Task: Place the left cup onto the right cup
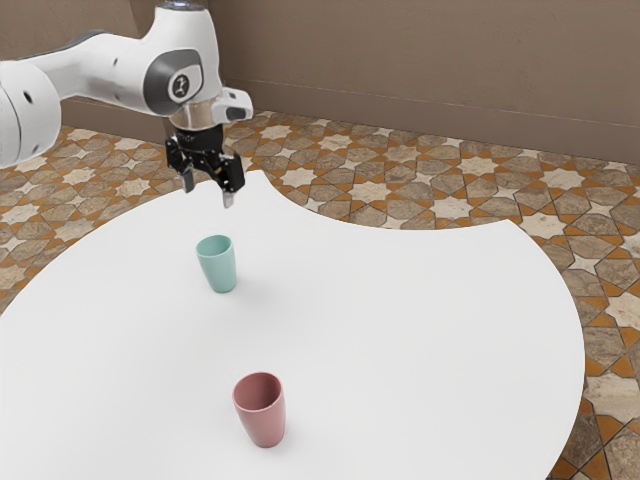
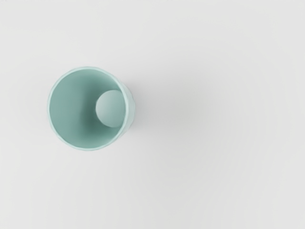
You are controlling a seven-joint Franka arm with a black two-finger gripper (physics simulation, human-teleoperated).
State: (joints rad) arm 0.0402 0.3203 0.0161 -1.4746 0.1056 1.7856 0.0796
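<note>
The teal cup (image 1: 216, 263) stands upright on the white bench (image 1: 420, 330), left of centre in the exterior frame, mouth up and untouched. In the wrist view the same teal cup (image 2: 88, 109) is seen from straight above, its rim round and its inside bare, with plain bench (image 2: 228, 143) all about it, so the hand looks to be nearly over it but a little off to one side. The pink cup (image 1: 260, 408) stands upright too, lower in the frame near the bottom edge, well apart from the teal one and with nothing on it. The claw (image 1: 208, 190) hangs in the upper left of the frame, above and beyond the teal cup, its fingers spread wide and holding nothing; the white arm (image 1: 110, 70) reaches in from the left edge. Beyond the bench's far rim lies a patterned tiled floor (image 1: 450, 170). As a judgement, the task has hardly begun: neither cup is lifted, no grasp is made, and the stacking is wholly undone. Since the hand sits over the teal cup, that is likely the one to be carried. What is left is the descent around it, the closing, the lift, the carry to the pink cup, and the setting down on its rim.
</note>
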